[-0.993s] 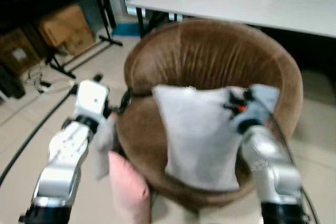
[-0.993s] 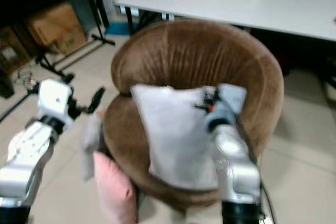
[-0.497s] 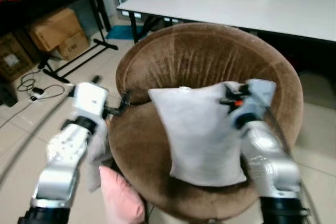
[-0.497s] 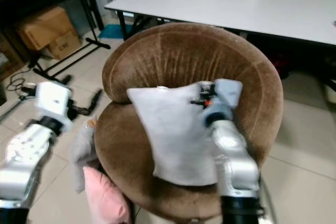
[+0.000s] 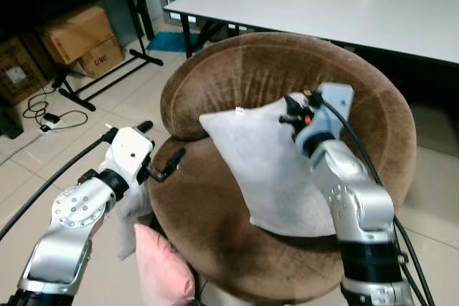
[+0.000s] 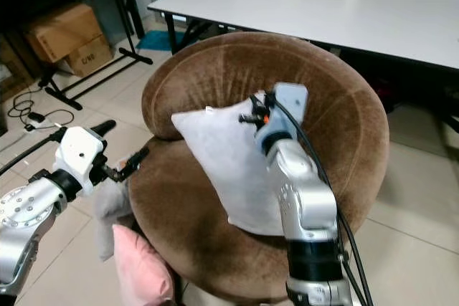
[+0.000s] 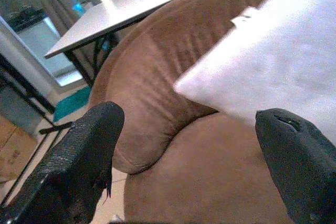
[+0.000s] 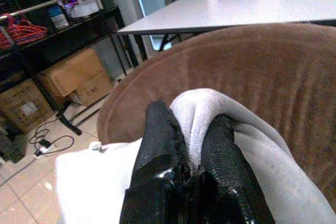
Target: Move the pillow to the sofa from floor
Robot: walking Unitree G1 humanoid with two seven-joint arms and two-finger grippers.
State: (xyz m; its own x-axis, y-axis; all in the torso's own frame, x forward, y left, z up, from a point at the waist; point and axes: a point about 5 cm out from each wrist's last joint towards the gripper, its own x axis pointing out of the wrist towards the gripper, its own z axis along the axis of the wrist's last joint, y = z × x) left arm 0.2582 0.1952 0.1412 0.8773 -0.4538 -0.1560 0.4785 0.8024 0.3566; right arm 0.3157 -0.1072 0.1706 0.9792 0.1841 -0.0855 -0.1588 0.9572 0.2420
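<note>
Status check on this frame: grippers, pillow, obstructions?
Right gripper shut on grey pillow corner, over the sofa seat. Left gripper open beside the sofa edge. Pink pillow and a grey one on the floor.

Even indoor light, head views sharp. White table [image 5: 337, 5] shows mild glare. Pillow [image 7: 283, 66] overexposed in left wrist view; dark shelf corner dim, wrist views soft.

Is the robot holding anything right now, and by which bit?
The right gripper pinches the grey pillow by its top corner; the left gripper holds nothing.
</note>
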